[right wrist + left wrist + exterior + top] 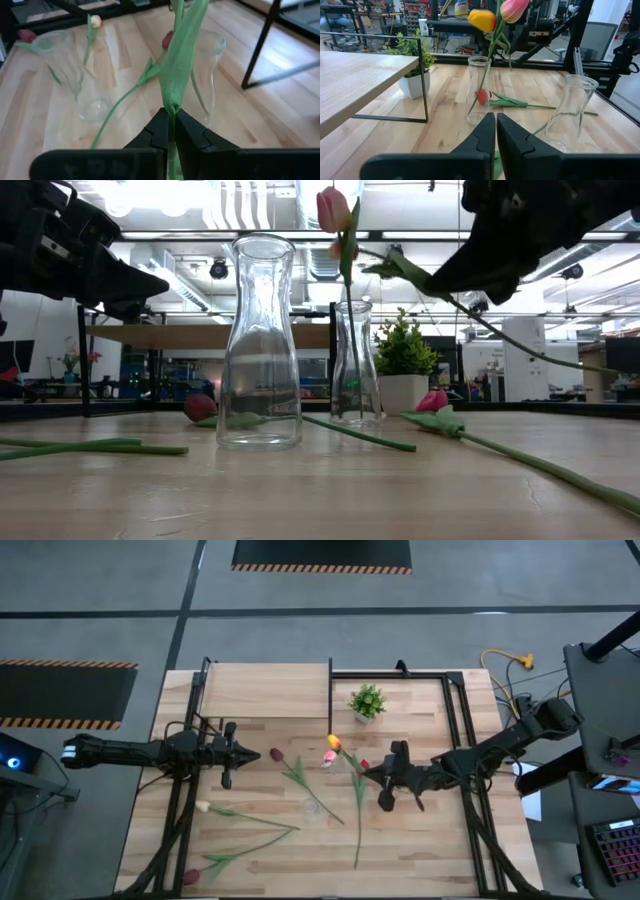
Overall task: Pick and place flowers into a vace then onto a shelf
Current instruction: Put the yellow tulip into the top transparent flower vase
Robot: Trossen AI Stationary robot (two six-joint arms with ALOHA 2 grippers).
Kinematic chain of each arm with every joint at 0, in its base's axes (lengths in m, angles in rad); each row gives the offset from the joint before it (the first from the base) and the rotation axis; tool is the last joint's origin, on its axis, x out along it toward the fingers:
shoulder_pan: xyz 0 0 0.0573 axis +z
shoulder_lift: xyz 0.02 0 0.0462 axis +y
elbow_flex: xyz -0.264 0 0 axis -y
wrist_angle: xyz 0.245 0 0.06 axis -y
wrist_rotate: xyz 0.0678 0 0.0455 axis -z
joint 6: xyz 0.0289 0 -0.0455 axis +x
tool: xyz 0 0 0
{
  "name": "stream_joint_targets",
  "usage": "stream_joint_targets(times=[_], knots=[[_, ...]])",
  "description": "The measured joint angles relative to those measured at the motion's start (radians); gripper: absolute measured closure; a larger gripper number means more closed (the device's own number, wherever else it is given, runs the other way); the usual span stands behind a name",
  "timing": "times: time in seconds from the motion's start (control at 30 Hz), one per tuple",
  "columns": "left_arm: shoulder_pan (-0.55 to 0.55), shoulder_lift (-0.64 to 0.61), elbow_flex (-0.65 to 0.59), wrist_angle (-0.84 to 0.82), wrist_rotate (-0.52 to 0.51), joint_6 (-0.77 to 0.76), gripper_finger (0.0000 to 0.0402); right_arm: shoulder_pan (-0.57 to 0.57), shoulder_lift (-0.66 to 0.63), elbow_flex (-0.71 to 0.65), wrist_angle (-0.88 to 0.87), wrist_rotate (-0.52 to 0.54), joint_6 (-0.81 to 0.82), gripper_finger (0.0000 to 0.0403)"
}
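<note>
An orange-yellow tulip point(333, 208) is held in the air by my right gripper point(368, 773), which is shut on its stem. Its head hangs over the mouth of the farther clear glass vase point(355, 365). A pink tulip point(482, 20) stands in that vase by its stem. A second, empty vase point(260, 340) stands nearer. A dark red tulip point(276, 754), a red one point(363, 764), a cream one point(203, 807) and another dark red one point(190, 877) lie flat on the table. My left gripper point(250, 753) is shut and empty, left of the vases. The shelf point(265, 690) stands at the far left. My right gripper pinches the orange-yellow tulip's green stem and a leaf wrapped around it point(172, 95) between its two fingers. The fingers come from the table's right, and the stem runs along them. The tulip is lifted clear, its head toward the vase and its stem end point(600, 360) slanting down behind the gripper.
A small potted green plant point(367, 702) stands at the far side, right of the shelf. The shelf's thin black frame point(422, 85) stands close to the vases. A black frame rail point(455, 730) runs along the table's right side. Bare wood lies at the near right point(420, 850).
</note>
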Motion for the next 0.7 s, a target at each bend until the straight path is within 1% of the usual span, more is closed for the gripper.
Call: stream_joint_targets(times=[0.2,0.7], knots=[[0.000,0.000,0.000,0.000,0.000,0.000,0.0402,0.000,-0.007,0.000,0.062,0.001,-0.076,0.0390],[0.000,0.000,0.000,0.000,0.000,0.000,0.0402,0.000,-0.102,0.000,0.063,0.003,-0.145,0.0390]])
